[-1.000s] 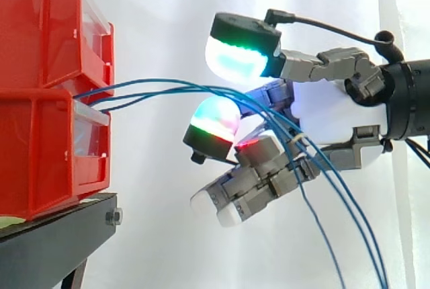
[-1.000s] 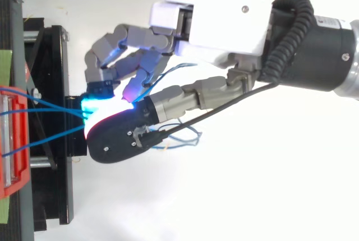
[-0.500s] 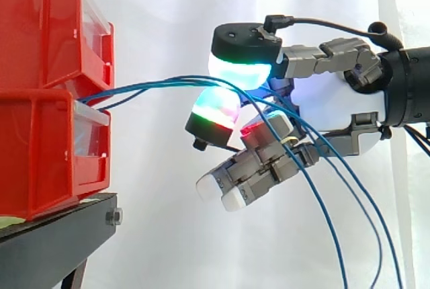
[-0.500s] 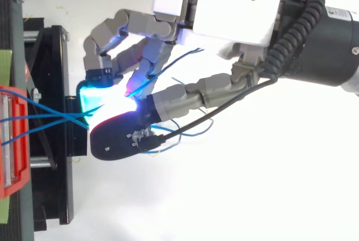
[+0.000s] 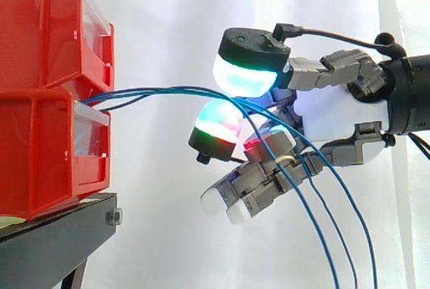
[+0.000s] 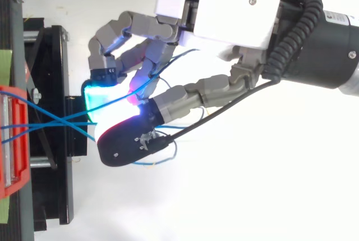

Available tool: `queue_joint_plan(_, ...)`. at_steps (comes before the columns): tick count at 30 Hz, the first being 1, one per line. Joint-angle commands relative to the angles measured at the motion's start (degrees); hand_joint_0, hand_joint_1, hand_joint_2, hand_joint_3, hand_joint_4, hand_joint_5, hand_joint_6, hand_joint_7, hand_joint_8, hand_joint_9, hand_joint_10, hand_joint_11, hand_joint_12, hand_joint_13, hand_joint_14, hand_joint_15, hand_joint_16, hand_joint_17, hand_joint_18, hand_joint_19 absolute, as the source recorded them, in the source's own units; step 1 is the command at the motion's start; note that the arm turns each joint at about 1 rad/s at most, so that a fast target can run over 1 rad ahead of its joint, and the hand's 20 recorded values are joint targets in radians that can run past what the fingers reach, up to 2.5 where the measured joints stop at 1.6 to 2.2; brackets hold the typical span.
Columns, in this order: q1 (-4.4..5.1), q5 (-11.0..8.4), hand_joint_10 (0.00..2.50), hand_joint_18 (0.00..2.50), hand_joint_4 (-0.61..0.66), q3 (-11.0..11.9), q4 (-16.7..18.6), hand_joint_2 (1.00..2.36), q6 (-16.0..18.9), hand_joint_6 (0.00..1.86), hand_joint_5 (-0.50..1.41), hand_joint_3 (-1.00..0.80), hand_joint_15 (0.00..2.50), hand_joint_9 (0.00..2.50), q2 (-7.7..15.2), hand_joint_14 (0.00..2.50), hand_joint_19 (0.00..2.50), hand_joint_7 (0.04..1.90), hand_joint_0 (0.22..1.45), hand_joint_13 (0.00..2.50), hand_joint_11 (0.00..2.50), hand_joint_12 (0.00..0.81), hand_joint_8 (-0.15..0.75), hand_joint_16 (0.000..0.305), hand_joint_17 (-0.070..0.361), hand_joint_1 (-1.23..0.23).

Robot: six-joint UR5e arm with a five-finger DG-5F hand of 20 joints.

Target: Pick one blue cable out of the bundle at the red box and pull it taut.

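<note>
Holding the blue cables (image 5: pixel 161 91) in my curled hand (image 5: pixel 336 117), where they run from the box (image 5: pixel 40 148) at nine o'clock between my pads (image 5: pixel 245 77), I risk dragging several strands together, or letting all slip.

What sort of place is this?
Probably a robot lab test rig: a white curtain behind, red bins on a black stand, and a hand working at blue cables.

blue cables (image 5: pixel 168 91): lower ends cut off at side view's bottom edge | their stretch under the hand (image 6: pixel 224 14): hidden in top view | red bins (image 5: pixel 40 154): cut off at left edge
</note>
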State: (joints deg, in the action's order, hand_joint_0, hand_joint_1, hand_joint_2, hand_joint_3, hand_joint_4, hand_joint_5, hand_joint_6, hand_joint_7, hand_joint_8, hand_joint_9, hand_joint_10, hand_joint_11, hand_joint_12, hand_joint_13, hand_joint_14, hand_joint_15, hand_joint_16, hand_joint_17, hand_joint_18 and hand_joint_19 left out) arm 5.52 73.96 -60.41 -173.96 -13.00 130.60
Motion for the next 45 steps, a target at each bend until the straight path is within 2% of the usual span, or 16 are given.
queue_joint_plan(1,0.01,-0.04,0.01,0.54,0.13,-0.23,-0.07,1.01,0.08,0.91,-0.12,-0.37,0.30,1.24,0.00,0.01,0.32,1.03,0.60,0.64,1.33,0.426,0.391,0.053,0.119,-0.72)
queue_joint_plan(3,0.10,-0.04,0.00,0.54,0.12,-0.32,-0.07,1.01,0.08,0.91,-0.12,-0.32,0.30,1.24,0.00,0.01,0.31,1.05,0.61,0.64,1.32,0.425,0.391,0.053,0.118,-0.76)
queue_joint_plan(7,0.01,-0.04,0.00,0.53,0.06,-0.59,0.02,1.02,0.17,0.94,-0.15,-0.23,0.29,1.12,0.00,0.01,0.27,0.96,0.68,0.59,1.32,0.419,0.382,0.053,0.120,-0.88)
queue_joint_plan(9,0.01,-0.04,0.00,0.52,0.07,-0.59,0.02,1.02,0.17,0.95,-0.17,-0.27,0.27,1.08,0.00,0.01,0.24,0.92,0.70,0.56,1.32,0.419,0.376,0.054,0.121,-0.92)
queue_joint_plan(12,0.10,-0.04,0.00,0.51,0.12,-0.59,-0.07,1.00,0.17,0.95,-0.18,-0.45,0.27,1.05,0.00,0.01,0.23,0.84,0.68,0.54,1.32,0.413,0.369,0.054,0.121,-0.93)
queue_joint_plan(14,0.01,-0.04,0.00,0.50,0.12,-0.59,-0.07,1.00,0.17,0.95,-0.18,-0.50,0.27,1.06,0.00,0.01,0.26,0.82,0.58,0.54,1.31,0.416,0.378,0.055,0.123,-0.90)
queue_joint_plan(17,0.10,-0.04,0.00,0.51,0.12,-0.59,-0.07,1.00,0.17,0.93,-0.16,-0.50,0.27,1.13,0.00,0.01,0.28,0.85,0.48,0.55,1.29,0.450,0.417,0.060,0.134,-0.75)
queue_joint_plan(20,0.01,-0.04,0.00,0.51,0.10,-0.59,0.02,1.00,0.26,0.92,-0.14,-0.50,0.28,1.17,0.00,0.01,0.30,0.88,0.48,0.57,1.26,0.455,0.421,0.060,0.135,-0.60)
queue_joint_plan(23,0.01,-0.04,0.00,0.48,0.09,-0.59,-0.07,1.00,0.26,0.91,-0.14,-0.50,0.28,1.18,0.00,0.01,0.32,0.93,0.54,0.57,1.27,0.437,0.403,0.056,0.125,-0.52)
queue_joint_plan(32,0.01,0.05,0.00,0.55,0.13,-0.67,0.02,1.01,0.26,0.92,-0.13,-0.31,0.29,1.24,0.00,0.01,0.33,0.98,0.61,0.63,1.33,0.420,0.395,0.052,0.118,-0.73)
queue_joint_plan(43,0.10,-0.04,0.00,0.64,0.14,-0.67,-0.07,1.02,0.26,0.92,-0.10,-0.10,0.30,1.33,0.00,0.01,0.31,1.08,0.62,0.72,1.38,0.440,0.427,0.056,0.125,-0.85)
queue_joint_plan(45,0.10,0.05,0.00,0.63,0.14,-0.67,-0.07,1.02,0.26,0.92,-0.10,-0.12,0.30,1.33,0.00,0.01,0.32,1.06,0.62,0.70,1.37,0.440,0.419,0.056,0.127,-0.85)
